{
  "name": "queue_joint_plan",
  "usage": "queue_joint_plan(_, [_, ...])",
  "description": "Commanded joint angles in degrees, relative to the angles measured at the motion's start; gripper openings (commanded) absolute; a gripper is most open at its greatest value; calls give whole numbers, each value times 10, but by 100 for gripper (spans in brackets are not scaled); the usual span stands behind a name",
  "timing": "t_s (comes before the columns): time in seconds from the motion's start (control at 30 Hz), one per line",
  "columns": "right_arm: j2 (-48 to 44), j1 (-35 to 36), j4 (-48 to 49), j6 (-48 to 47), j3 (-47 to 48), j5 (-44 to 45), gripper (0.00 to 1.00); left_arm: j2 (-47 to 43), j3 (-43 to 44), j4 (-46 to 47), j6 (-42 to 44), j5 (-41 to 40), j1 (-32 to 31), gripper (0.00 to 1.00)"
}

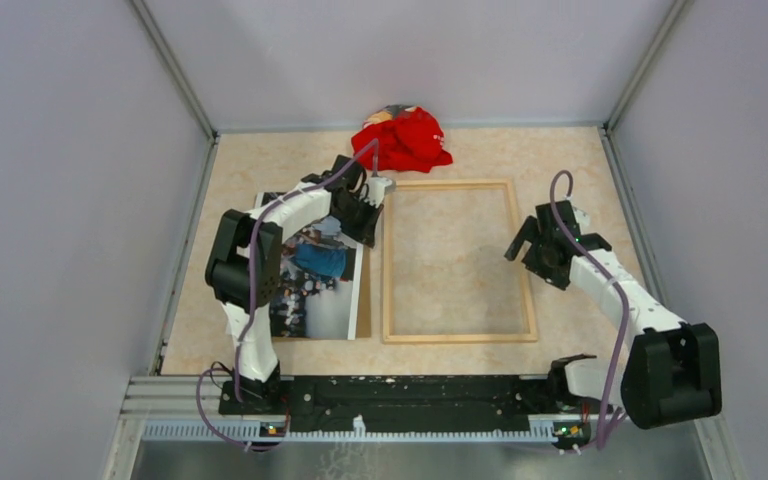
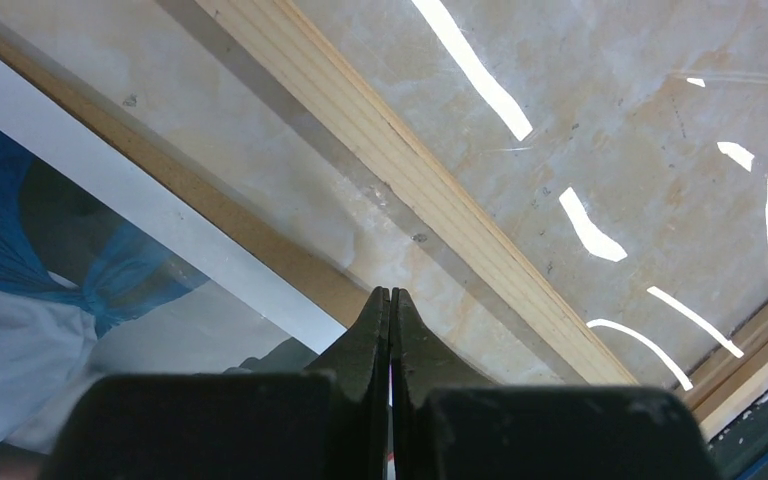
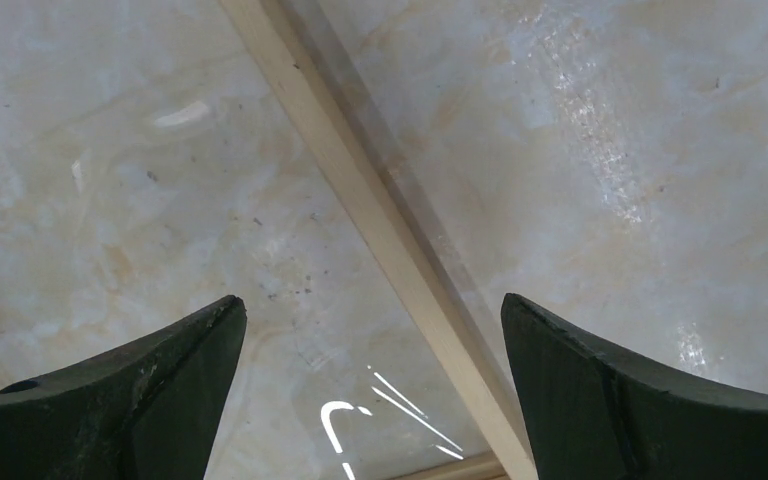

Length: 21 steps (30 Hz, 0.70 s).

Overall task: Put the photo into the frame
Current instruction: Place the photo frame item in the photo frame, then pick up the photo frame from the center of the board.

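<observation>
Two grippers we see, left gripper (image 2: pixel 390 300) shut between photo (image 1: pixel 310 300) and frame (image 1: pixel 459 338), right gripper (image 3: pixel 370 310) wide above frame's right rail

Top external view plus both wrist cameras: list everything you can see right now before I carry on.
photo: one, blue, dark and white print with a white border, flat on the table's left half, partly under the left arm
backing board: one, brown, under the photo, its edge showing on the frame side
frame: one, light wood, flat at table centre, right of the photo, only a clear pane in it
cloth: one, red, crumpled at the far edge
table: one, beige marbled
arms: two, white and black, based at the near edge
left pincer: shut, holding nothing, low between board and frame's left rail
right pincer: open, above the frame's right rail
</observation>
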Motion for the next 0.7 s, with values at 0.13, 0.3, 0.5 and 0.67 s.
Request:
queue_joint_plan(0.13, [64, -39, 159, -17, -55, -50, 99, 27, 13, 28, 3, -54, -31, 0])
queue_joint_plan(0.3, [110, -65, 227, -14, -83, -96, 99, 45, 23, 31, 2, -64, -43, 0])
queue_joint_plan(0.5, [122, -93, 297, 4, -119, -217, 99, 69, 27, 35, -2, -67, -58, 0])
queue_joint_plan(0.67, [85, -103, 384, 62, -144, -386, 98, 78, 33, 35, -1, -62, -70, 0])
